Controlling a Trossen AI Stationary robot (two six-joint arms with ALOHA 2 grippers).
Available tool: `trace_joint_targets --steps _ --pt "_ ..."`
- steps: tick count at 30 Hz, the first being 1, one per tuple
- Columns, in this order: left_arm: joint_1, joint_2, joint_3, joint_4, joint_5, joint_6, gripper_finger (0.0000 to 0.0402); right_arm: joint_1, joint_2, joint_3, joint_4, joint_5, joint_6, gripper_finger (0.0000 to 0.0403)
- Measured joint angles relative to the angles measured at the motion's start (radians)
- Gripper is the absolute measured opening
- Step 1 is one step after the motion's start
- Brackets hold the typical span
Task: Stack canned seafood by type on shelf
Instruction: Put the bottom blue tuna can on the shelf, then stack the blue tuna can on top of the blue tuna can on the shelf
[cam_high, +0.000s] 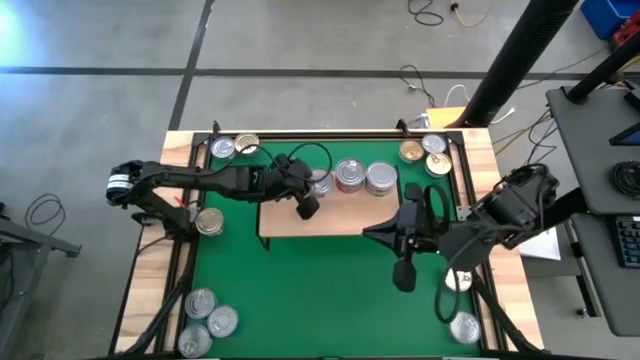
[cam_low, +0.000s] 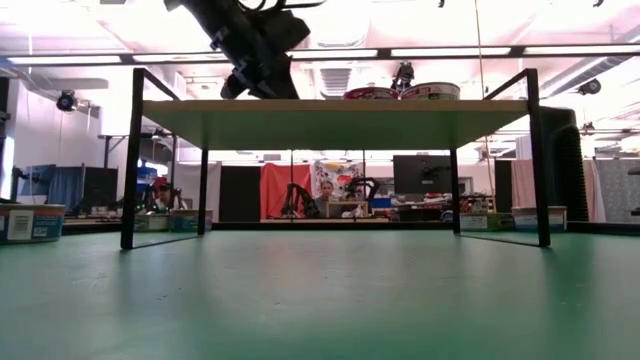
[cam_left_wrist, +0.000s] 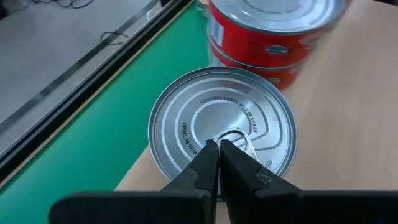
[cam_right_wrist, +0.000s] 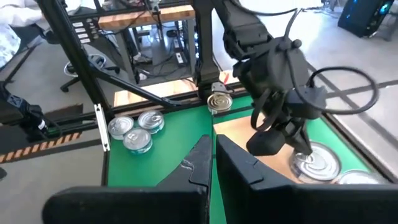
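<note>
Shelf: set on the green mat, long axis running left to right.
Tins on shelf: stood upright, lids up, in a row along the far edge.
Left gripper: fingers pinched together, poised at the pull ring of the leftmost silver tin.
Right gripper: fingers closed, nothing held, over the mat near the shelf's right end.
Loose tins: grouped at the mat's corners.

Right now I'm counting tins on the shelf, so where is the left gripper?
In the high view the left gripper is shut over the shelf's left end, above a silver tin beside the red-labelled stack.
</note>
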Motion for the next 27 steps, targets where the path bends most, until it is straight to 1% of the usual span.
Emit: trace_joint_targets --steps 6,12,16,21,25,27 --pt "0.014 0.002 -0.002 0.018 -0.039 -0.048 0.0000 0.000 0.000 0.075 -0.083 -0.011 -0.045 0.0013" --pt "0.014 0.009 -0.003 0.059 -0.039 -0.093 0.0000 0.000 -0.001 0.141 -0.160 -0.048 -0.084 0.0013" --pt "0.004 -0.010 -0.003 0.064 -0.039 -0.137 0.0000 0.000 -0.003 0.176 -0.255 -0.080 -0.096 0.0013" --pt "-0.059 -0.101 -0.003 0.068 -0.028 -0.150 0.0000 0.000 -0.005 0.186 -0.350 -0.082 -0.128 0.0013" --pt "-0.135 -0.184 -0.003 0.060 0.017 -0.150 0.0000 0.000 -0.007 0.186 -0.384 -0.083 -0.191 0.0013" --pt "-0.181 -0.219 -0.002 0.024 0.022 -0.179 0.0000 0.000 -0.009 0.186 -0.384 -0.083 -0.230 0.0013"
